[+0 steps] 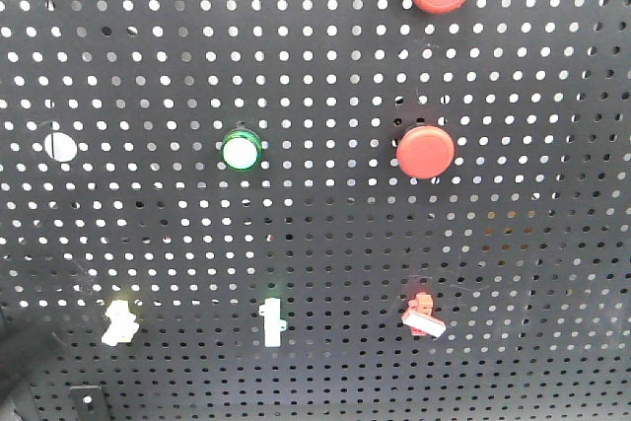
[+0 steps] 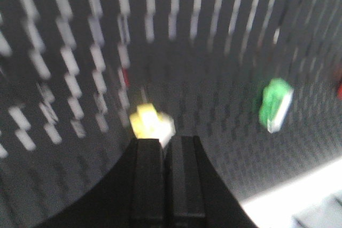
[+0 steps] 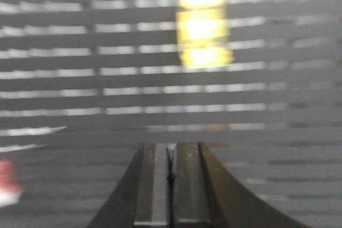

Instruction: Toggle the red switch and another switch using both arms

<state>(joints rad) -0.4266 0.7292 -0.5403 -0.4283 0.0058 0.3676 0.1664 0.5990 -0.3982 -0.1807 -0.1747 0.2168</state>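
Front view: I see no gripper clearly in frame. A dark blurred mass (image 1: 22, 362) fills the lower left corner, and I can't say what it is. On the black pegboard (image 1: 552, 273) the bottom row reads pale yellow switch (image 1: 119, 320) at left, green-based toggle (image 1: 273, 320) in the middle, red switch (image 1: 423, 315) at right. The red switch sits under the lower red push button (image 1: 426, 151).

Left wrist view: heavy blur. The left gripper (image 2: 165, 142) points at the board, fingers pressed together with nothing between them. The pale yellow switch is right at the tips; touching or not, I can't tell. The green-based toggle is off to the right.

Right wrist view: also smeared. The right gripper (image 3: 171, 147) faces the board, closed to a thin seam, empty. A yellow block (image 3: 203, 26) is well above the tips. A red shape (image 3: 6, 182) is cut by the left edge, too blurred to name.
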